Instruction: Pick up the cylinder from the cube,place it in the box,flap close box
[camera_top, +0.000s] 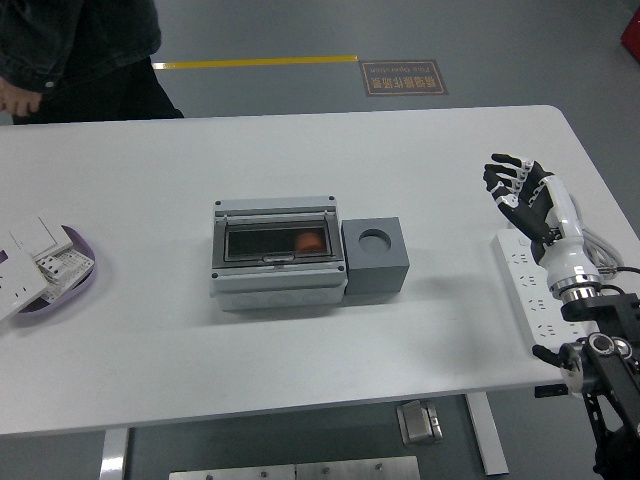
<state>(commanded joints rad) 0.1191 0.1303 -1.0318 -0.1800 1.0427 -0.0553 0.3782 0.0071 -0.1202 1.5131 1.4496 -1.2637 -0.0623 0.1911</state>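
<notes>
The grey box (278, 255) sits mid-table with its clear flap shut. The orange cylinder (308, 242) shows through the flap, inside the box. The grey cube (375, 255) stands against the box's right side, its round socket empty. My right hand (522, 187) is raised over the table's right side, well away from the cube, fingers spread and holding nothing. My left arm is out of view.
A white power strip (540, 286) with its cable lies at the right edge, under my right forearm. A purple tray (70, 276) with white switch parts sits at the left edge. A person in a dark jacket (75, 45) stands at the far left corner.
</notes>
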